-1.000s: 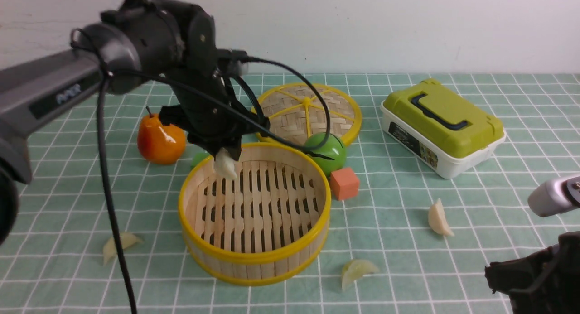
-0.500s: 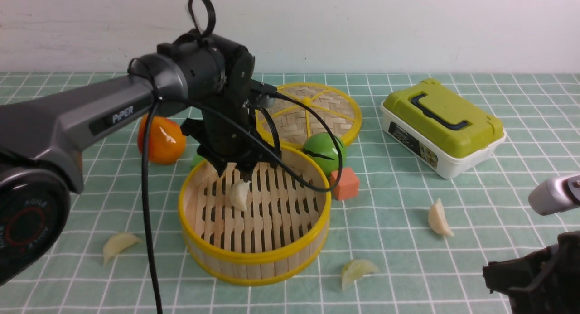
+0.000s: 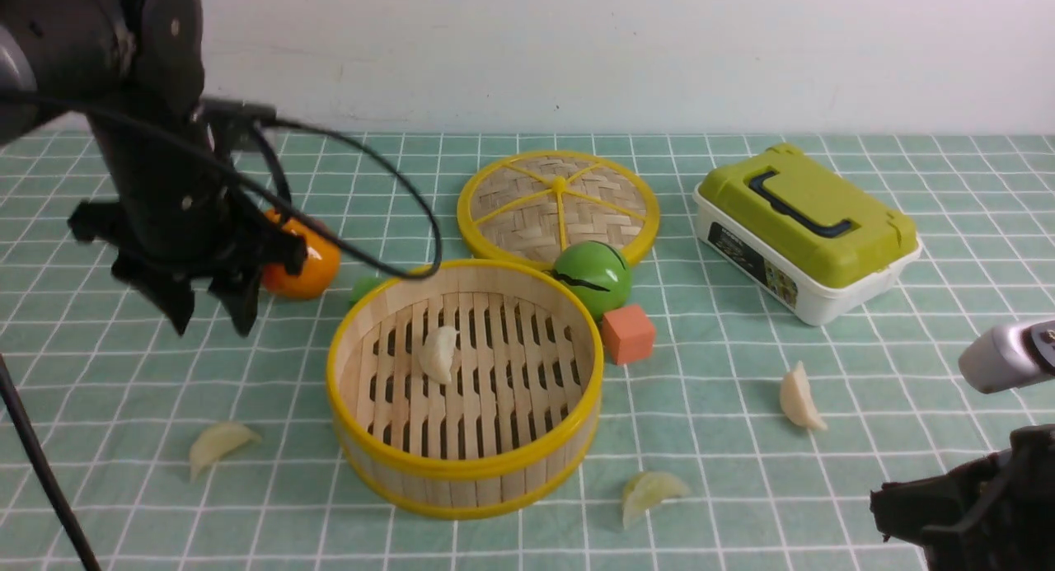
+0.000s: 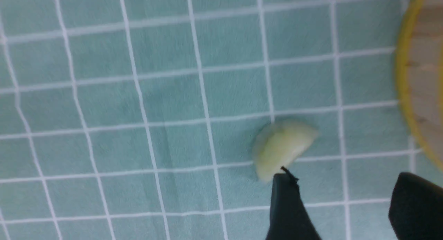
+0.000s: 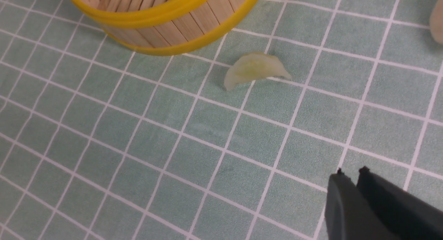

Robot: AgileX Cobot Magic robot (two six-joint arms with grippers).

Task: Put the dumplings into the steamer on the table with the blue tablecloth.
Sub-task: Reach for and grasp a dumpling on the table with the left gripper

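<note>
Lying in steamer (image 3: pixel 461 470), dumpling (image 3: pixel 438 353) newly released

table (image 3: pixel 742 505) under blue tablecloth (image 3: pixel 931 167), steamer (image 3: pixel 461 469), four dumplings (image 3: pixel 216 444) (image 3: pixel 648 490) (image 3: pixel 799 398), woven lid (image 3: pixel 560 200), pear (image 3: pixel 319 268), box (image 3: pixel 812 225), cube (image 3: pixel 628 334)

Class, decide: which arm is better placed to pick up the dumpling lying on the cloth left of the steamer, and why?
Left. The left gripper hangs open near that dumpling, which shows close to it in the wrist view; the right gripper is shut, on the other side of the steamer.
</note>
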